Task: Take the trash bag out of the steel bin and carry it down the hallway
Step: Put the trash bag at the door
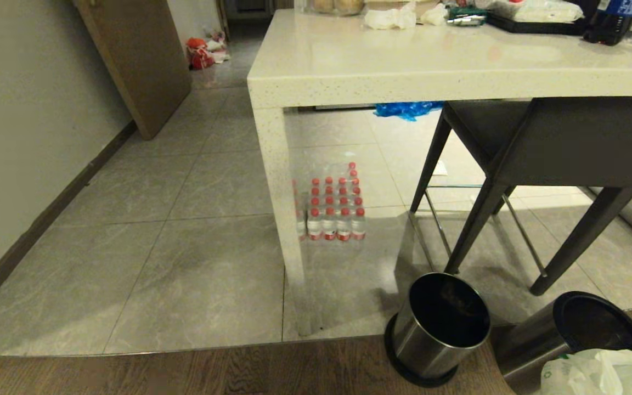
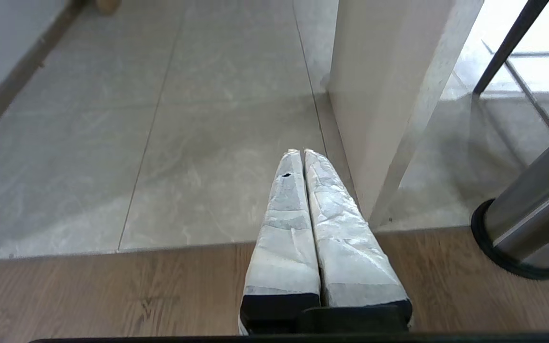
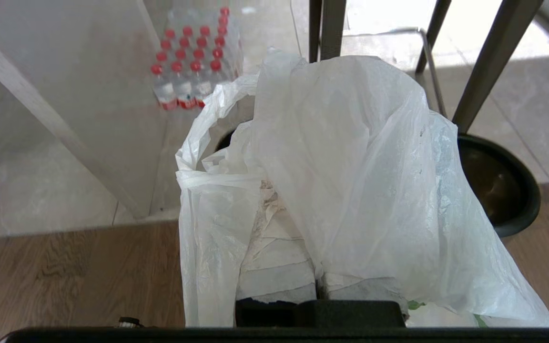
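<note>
1. Right gripper (image 3: 320, 267): fingers clamped together on the trash bag (image 3: 350, 181), the thin white plastic draped over and round them. In the head view only a bunched corner of the bag (image 1: 601, 373) shows, at the lower right edge, with a touch of green print.
2. The bag hangs free of both bins. Two steel bins stand on the floor beyond the gripper: one (image 1: 439, 329) upright at the seam of wood and tile, its inside dark and bare of liner; the other (image 1: 574, 334) upright too, just beside the bag, its black rim (image 3: 508, 190) peeking out past the plastic.
3. Judgement: removal looks done. Step in hand is the carry.
4. Left gripper (image 2: 303, 157): taped fingers pressed shut, nothing between them, hovering over the wood floor with the table leg (image 2: 389, 105) just beside its tips. It looks idle.
5. Hallway floor (image 1: 146, 192) lies ahead and leftward, grey tile running past a wooden door (image 1: 140, 60).
6. Next move calls for: turning the base toward that passage, keeping the right grip firm, clearing the table leg (image 1: 280, 203), the chair legs (image 1: 480, 219) and the pack of red-capped bottles (image 1: 332, 208).
7. Risk: thin film could slip or snag on the rim of the bin beside it.
</note>
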